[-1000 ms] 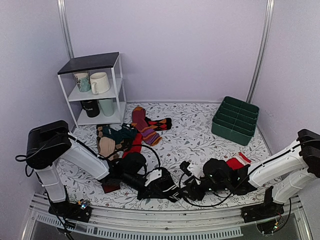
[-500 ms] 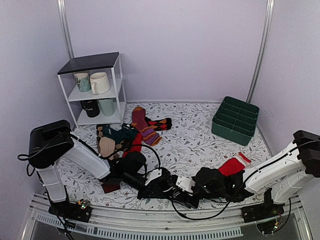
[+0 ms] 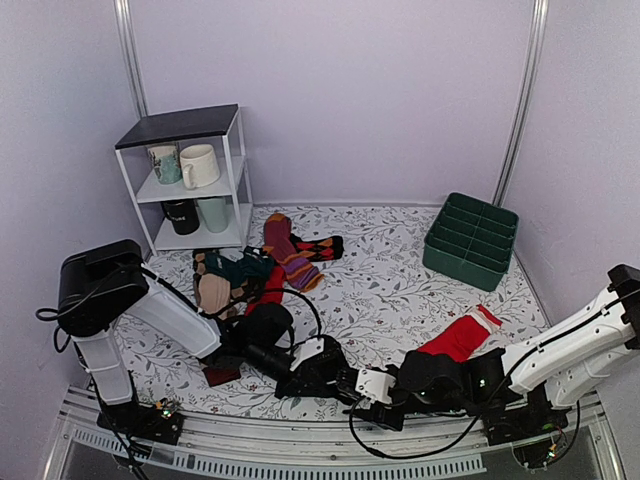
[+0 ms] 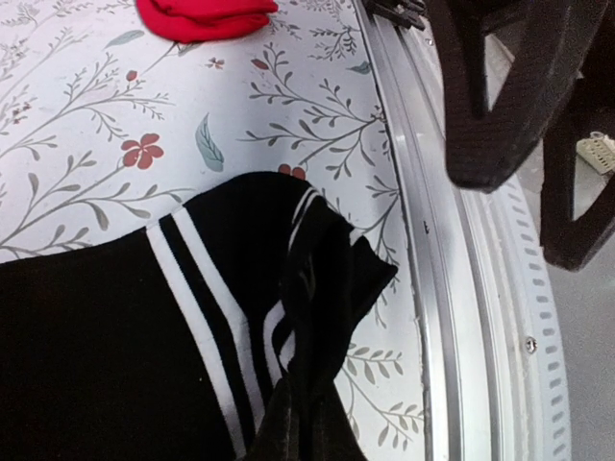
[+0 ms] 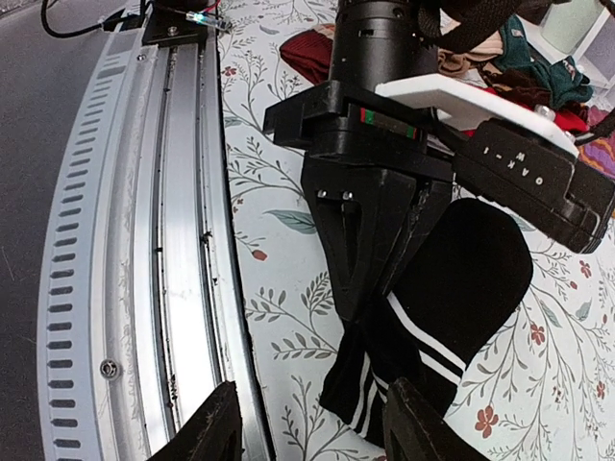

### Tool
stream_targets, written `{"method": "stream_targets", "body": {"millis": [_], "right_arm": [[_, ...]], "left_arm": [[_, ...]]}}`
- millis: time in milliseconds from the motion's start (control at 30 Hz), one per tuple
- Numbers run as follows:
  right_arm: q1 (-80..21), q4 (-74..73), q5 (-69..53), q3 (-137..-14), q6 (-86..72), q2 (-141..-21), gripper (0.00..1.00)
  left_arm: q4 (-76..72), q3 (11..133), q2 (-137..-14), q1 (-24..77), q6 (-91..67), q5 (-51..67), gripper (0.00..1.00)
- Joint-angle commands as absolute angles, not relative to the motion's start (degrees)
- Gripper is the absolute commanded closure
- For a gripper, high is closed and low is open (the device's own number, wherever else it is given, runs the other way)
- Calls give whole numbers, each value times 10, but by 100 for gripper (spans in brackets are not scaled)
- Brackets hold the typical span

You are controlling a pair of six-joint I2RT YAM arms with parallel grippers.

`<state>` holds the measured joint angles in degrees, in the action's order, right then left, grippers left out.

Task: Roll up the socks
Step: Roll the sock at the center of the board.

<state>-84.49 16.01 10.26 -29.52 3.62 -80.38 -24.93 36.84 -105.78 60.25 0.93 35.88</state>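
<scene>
My left claw is clamped shut on the striped cuff of the socks. They lie flat on the surface at its near edge, just beside the metal rail. They look light and limp, likely to bunch and sag, so I judge the roll should start from the toe while the cuff is pinned. My right claw hangs half open near the cuff end, holding nothing. The rail crowds it there. The red sock lies close on the right, and the green bin is well apart.
</scene>
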Motion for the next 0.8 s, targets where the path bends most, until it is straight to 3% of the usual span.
{"method": "stream_targets", "body": {"millis": [0,767], "right_arm": [[-853,132,115,-305,38,-801,49],[-840,135,175,-335,70,-924,50]], "left_arm": [[-170,359,-1094,601,10,340,100],[-175,351,-1092,601,13,346,100]]}}
